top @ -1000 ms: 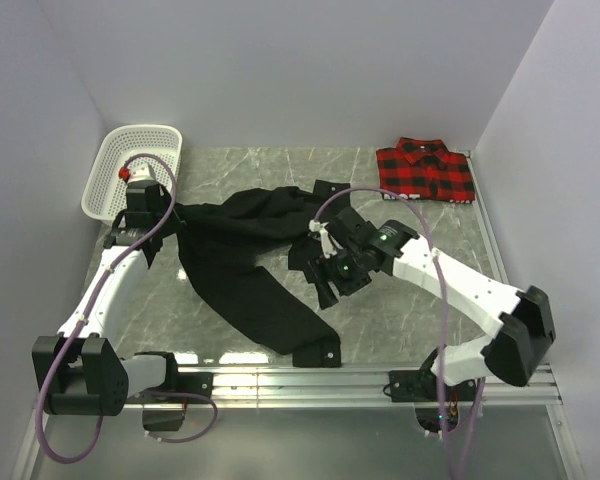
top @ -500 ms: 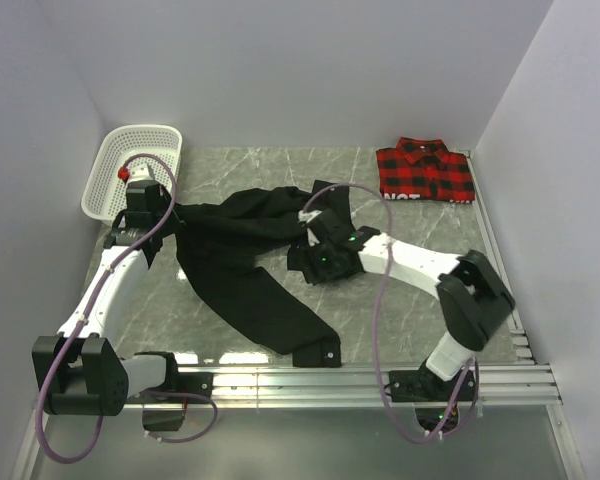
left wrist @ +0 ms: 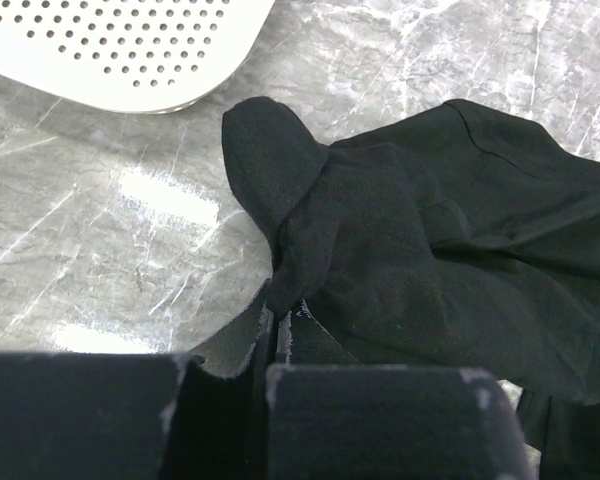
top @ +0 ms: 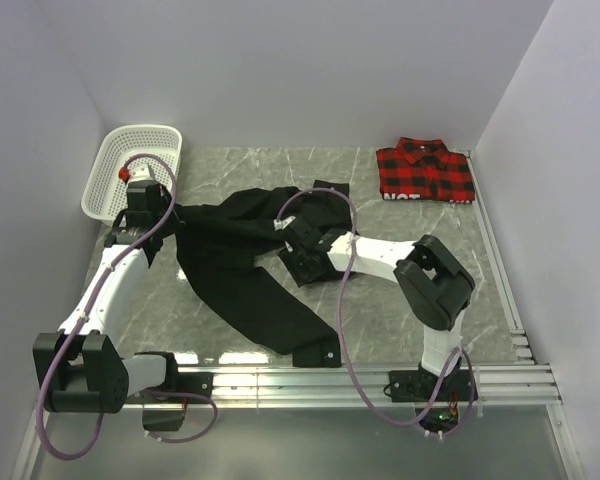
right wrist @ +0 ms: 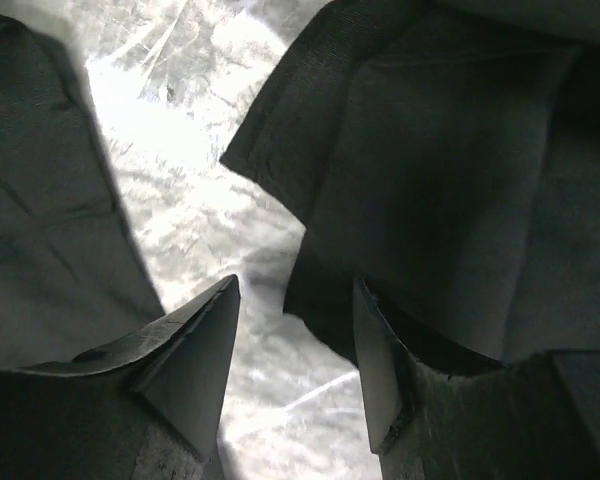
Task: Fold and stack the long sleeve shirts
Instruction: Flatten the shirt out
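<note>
The black shirt (top: 242,258) lies crumpled and spread across the middle of the marble table. My left gripper (top: 176,214) is shut on its left edge; in the left wrist view (left wrist: 280,320) a fold of black cloth (left wrist: 380,250) is pinched between the jaws. My right gripper (top: 292,256) is open and low over the shirt's right side. In the right wrist view (right wrist: 295,300) it has bare marble between the fingers and a black cloth edge (right wrist: 420,200) beside the right finger. The red-and-black plaid shirt (top: 425,170) lies folded at the back right.
A white mesh basket (top: 130,170) stands at the back left, its rim also in the left wrist view (left wrist: 120,50). Walls close the table at the back and both sides. A metal rail (top: 360,378) runs along the near edge.
My right arm has swung left and stretched out low, bringing its gripper down over the shirt's right side. The left arm and the shirt have hardly moved.
</note>
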